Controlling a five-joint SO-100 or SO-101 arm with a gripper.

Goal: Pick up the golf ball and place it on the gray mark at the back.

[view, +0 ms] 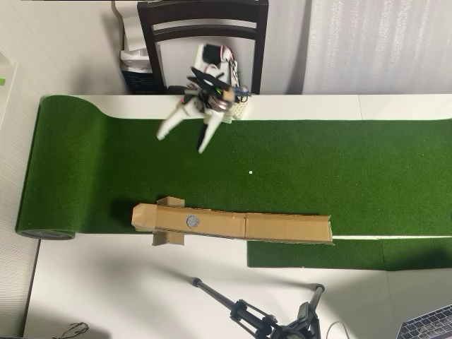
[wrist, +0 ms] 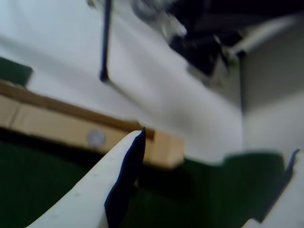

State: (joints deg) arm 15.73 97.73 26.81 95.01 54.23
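Note:
The golf ball shows in neither view. The gray mark [view: 193,221] is a small flat disc on the tan cardboard channel [view: 282,227] lying across the near edge of the green turf [view: 353,162]. My white gripper [view: 182,141] hangs over the turf near its far edge, up and slightly left of the mark, open, with nothing between its fingers. In the blurred wrist view the gripper [wrist: 218,142] is spread wide. One dark-padded finger [wrist: 124,185] rises at lower left, the other at the right edge. The gray mark [wrist: 96,137] sits on the cardboard [wrist: 42,118] just beyond the left finger.
A tiny white dot [view: 251,171] marks the turf right of the gripper. A dark chair [view: 205,28] stands behind the arm's base. A black tripod [view: 247,311] stands on the white table below the cardboard, and a laptop corner [view: 432,325] is at bottom right.

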